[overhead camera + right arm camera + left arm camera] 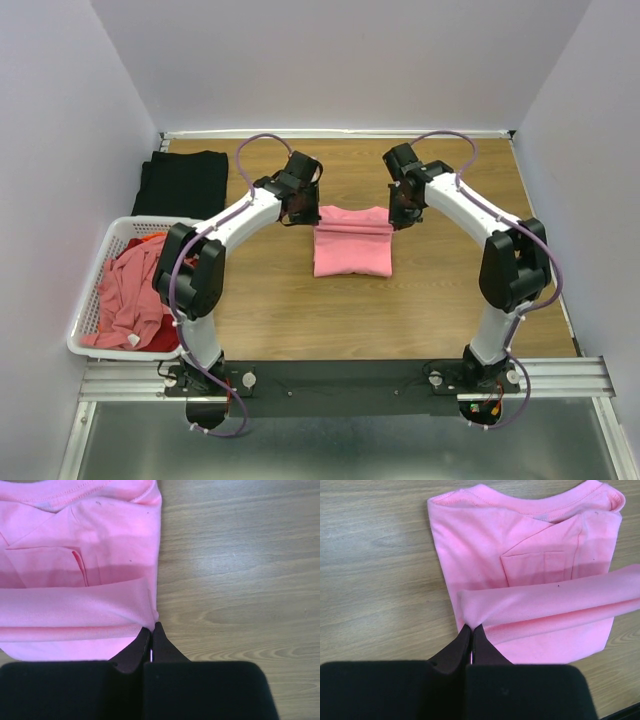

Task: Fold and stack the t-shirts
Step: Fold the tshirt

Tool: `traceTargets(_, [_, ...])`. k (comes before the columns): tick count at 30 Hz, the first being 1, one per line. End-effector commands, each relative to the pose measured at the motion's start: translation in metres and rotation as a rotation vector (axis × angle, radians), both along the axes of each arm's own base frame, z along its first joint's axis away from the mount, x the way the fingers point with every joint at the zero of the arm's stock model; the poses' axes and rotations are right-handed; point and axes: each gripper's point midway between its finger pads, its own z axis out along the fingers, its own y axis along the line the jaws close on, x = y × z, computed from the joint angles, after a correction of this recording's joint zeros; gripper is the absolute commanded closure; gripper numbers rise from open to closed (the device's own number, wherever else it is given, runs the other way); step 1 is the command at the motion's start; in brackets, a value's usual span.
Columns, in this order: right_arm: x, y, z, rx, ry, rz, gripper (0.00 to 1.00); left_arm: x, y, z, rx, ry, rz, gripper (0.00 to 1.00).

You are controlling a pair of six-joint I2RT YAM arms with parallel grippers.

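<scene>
A salmon-pink t-shirt (350, 250) lies partly folded in the middle of the table, part of it lifted into a fold that runs across it. My left gripper (298, 212) is shut on the left corner of that lifted fold (471, 626). My right gripper (402, 212) is shut on the right corner (152, 625). The pink t-shirt (520, 555) shows its collar at the far end in the left wrist view, and the same t-shirt (80, 545) fills the left of the right wrist view. A black t-shirt (182, 183) lies folded at the back left.
A white slatted basket (92, 300) stands at the left edge, holding crumpled salmon-pink cloth (125, 295) and some red cloth (160, 338). Bare wood table (450, 300) surrounds the pink shirt. White walls close in the back and sides.
</scene>
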Motion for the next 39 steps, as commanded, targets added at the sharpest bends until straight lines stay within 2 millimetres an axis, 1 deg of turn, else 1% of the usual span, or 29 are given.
traceTargets(1, [-0.004, -0.057, -0.004, -0.199, -0.008, -0.092, 0.99, 0.01, 0.029, -0.017, 0.133, 0.002, 0.038, 1.0])
traceTargets(4, [-0.006, -0.055, -0.01, -0.191, 0.0, -0.09, 0.99, 0.01, 0.028, -0.026, 0.14, 0.014, 0.038, 1.0])
traceTargets(6, [-0.003, -0.057, -0.012, -0.198, -0.02, -0.101, 0.99, 0.011, 0.029, -0.032, 0.147, 0.02, 0.045, 1.0])
traceTargets(9, [-0.001, -0.062, -0.022, -0.217, -0.022, -0.11, 0.99, 0.012, 0.031, -0.039, 0.158, 0.027, 0.061, 1.0])
traceTargets(10, [-0.002, -0.063, -0.03, -0.227, -0.008, -0.11, 0.99, 0.013, 0.031, -0.042, 0.165, 0.026, 0.065, 1.0])
traceTargets(13, [0.005, -0.061, -0.041, -0.225, -0.018, -0.112, 0.99, 0.016, 0.033, -0.049, 0.171, 0.029, 0.094, 1.0])
traceTargets(17, [0.014, -0.062, -0.044, -0.243, -0.045, -0.113, 0.99, 0.015, 0.034, -0.052, 0.168, 0.034, 0.133, 1.0])
traceTargets(21, [0.019, -0.065, -0.048, -0.264, -0.047, -0.111, 0.99, 0.014, 0.041, -0.058, 0.185, 0.038, 0.174, 1.0])
traceTargets(23, [0.021, -0.064, -0.049, -0.265, -0.048, -0.112, 0.9, 0.012, 0.043, -0.061, 0.188, 0.045, 0.188, 0.94])
traceTargets(24, [0.022, -0.063, -0.046, -0.26, -0.057, -0.114, 0.79, 0.014, 0.042, -0.057, 0.181, 0.035, 0.192, 0.84])
traceTargets(26, [0.024, -0.061, -0.04, -0.248, -0.073, -0.11, 0.69, 0.015, 0.041, -0.051, 0.171, 0.019, 0.198, 0.74])
traceTargets(27, [0.026, -0.059, -0.029, -0.232, -0.095, -0.098, 0.6, 0.017, 0.041, -0.04, 0.158, -0.003, 0.205, 0.65])
traceTargets(28, [0.029, -0.058, -0.022, -0.223, -0.111, -0.089, 0.55, 0.018, 0.041, -0.033, 0.152, -0.017, 0.209, 0.59])
traceTargets(29, [0.032, -0.055, -0.015, -0.211, -0.136, -0.074, 0.5, 0.018, 0.042, -0.019, 0.135, -0.041, 0.218, 0.52])
traceTargets(30, [0.033, -0.052, -0.002, -0.197, -0.162, -0.033, 0.42, 0.019, 0.043, -0.011, 0.127, -0.058, 0.227, 0.42])
traceTargets(31, [0.037, -0.047, 0.006, -0.178, -0.192, -0.002, 0.39, 0.018, 0.043, -0.004, 0.116, -0.072, 0.235, 0.4])
traceTargets(32, [0.038, -0.043, 0.011, -0.163, -0.208, 0.031, 0.37, 0.017, 0.044, 0.002, 0.101, -0.083, 0.247, 0.34])
traceTargets(33, [0.037, -0.034, 0.015, -0.138, -0.221, 0.086, 0.35, 0.012, 0.041, 0.012, 0.069, -0.1, 0.246, 0.3])
traceTargets(34, [0.036, -0.028, 0.025, -0.114, -0.248, 0.115, 0.33, 0.013, 0.038, 0.018, 0.041, -0.124, 0.245, 0.27])
traceTargets(35, [0.036, -0.016, 0.027, -0.082, -0.263, 0.166, 0.33, 0.007, 0.036, 0.024, 0.018, -0.138, 0.247, 0.27])
traceTargets(36, [0.035, -0.01, 0.03, -0.069, -0.275, 0.194, 0.33, 0.004, 0.038, 0.025, 0.017, -0.139, 0.247, 0.27])
traceTargets(37, [0.034, -0.004, 0.032, -0.059, -0.287, 0.223, 0.33, 0.001, 0.033, 0.027, 0.006, -0.15, 0.244, 0.27])
traceTargets(38, [0.033, 0.006, 0.037, -0.048, -0.309, 0.261, 0.33, -0.003, 0.032, 0.028, 0.002, -0.151, 0.242, 0.27])
traceTargets(39, [0.03, 0.013, 0.037, -0.041, -0.313, 0.309, 0.32, -0.011, 0.03, 0.027, -0.006, -0.145, 0.236, 0.27])
